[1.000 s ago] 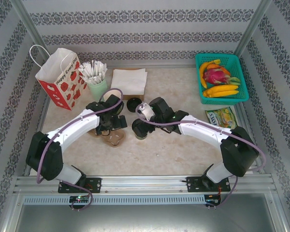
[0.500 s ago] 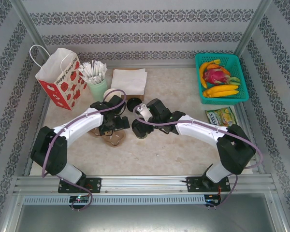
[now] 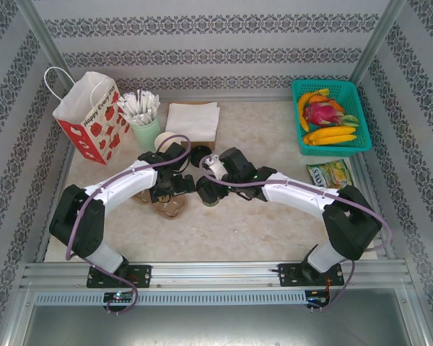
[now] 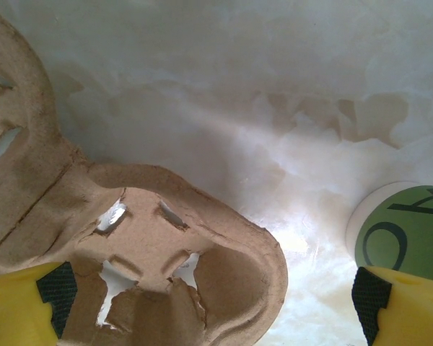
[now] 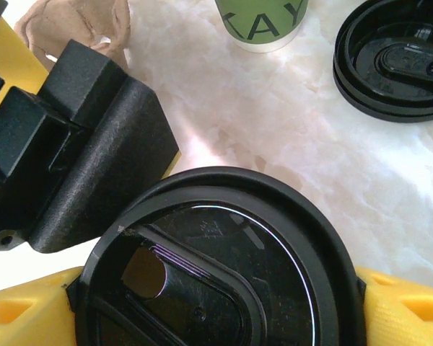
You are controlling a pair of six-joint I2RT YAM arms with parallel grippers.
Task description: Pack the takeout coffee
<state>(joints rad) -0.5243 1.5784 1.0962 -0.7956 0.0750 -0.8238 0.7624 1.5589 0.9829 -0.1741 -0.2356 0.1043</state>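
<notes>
Near the middle of the surface (image 3: pixel 260 223), the takeout coffee (image 5: pixel 216 267) stands upright, its round black lid facing the right wrist camera. The right pincer (image 5: pixel 216 313) straddles it, one yellow finger (image 5: pixel 403 310) at 3 o'clock of the lid and the other at 9 o'clock. Both are close against the rim, but I cannot tell whether they press on it. Just beside the cup at 9 o'clock in the top view, the left pincer (image 4: pixel 209 310) hangs with its jaws spread wide, holding nothing. It hovers over a brown pulp cup carrier (image 4: pixel 166 252) that lies on the surface. In the right wrist view a stack of black lids (image 5: pixel 393 61) lies at 1 o'clock of the coffee. Another green cup with black lettering (image 5: pixel 263 21) stands at 12 o'clock. Seen from the top, a red-and-white paper bag (image 3: pixel 83 108) stands at 10 o'clock of the surface and a teal basket (image 3: pixel 335 148) of fruit at 2 o'clock.
</notes>
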